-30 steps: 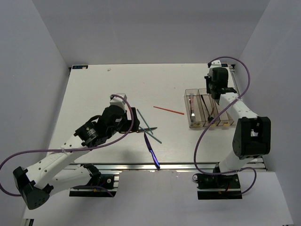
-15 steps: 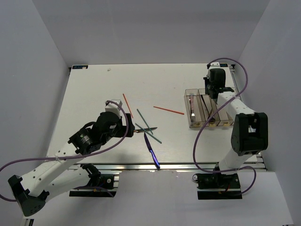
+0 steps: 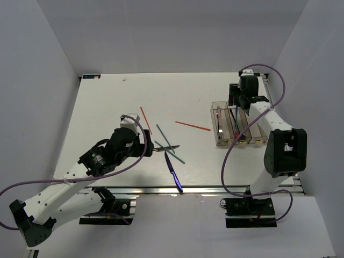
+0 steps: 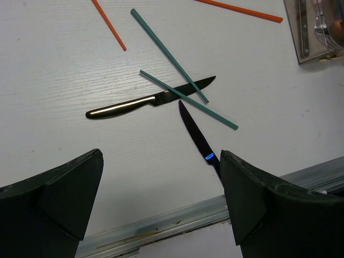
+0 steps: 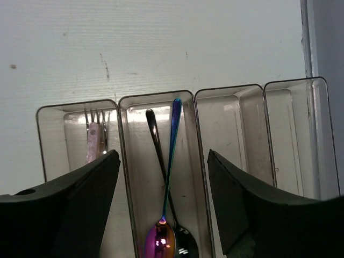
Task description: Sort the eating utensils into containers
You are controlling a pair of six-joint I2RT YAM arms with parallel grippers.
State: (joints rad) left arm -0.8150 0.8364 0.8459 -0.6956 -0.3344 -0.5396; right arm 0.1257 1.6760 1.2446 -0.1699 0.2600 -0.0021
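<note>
The containers (image 3: 214,129) are four joined clear bins at the right. My right gripper (image 3: 239,100) hovers open over the second bin (image 5: 156,107), where a rainbow-tinted spoon (image 5: 172,156) lies across a black spoon (image 5: 155,140). Forks (image 5: 94,137) lie in the first bin. The other two bins (image 5: 231,134) look empty. My left gripper (image 4: 161,166) stands open and empty above the front half of the table. Just beyond it lie a dark knife (image 4: 150,102), a blue knife (image 4: 194,134), two teal chopsticks (image 4: 169,55) and two red chopsticks (image 4: 109,25).
The table's metal front rail (image 4: 177,220) runs along the near edge. White walls close in the table on the left, back and right. Purple cables (image 3: 231,145) loop off both arms, one passing near the bins' front ends.
My right gripper has opened and the rainbow-tinted spoon now lies loose in the second bin. The left arm drew back toward the near edge, uncovering a red chopstick, then held still.
</note>
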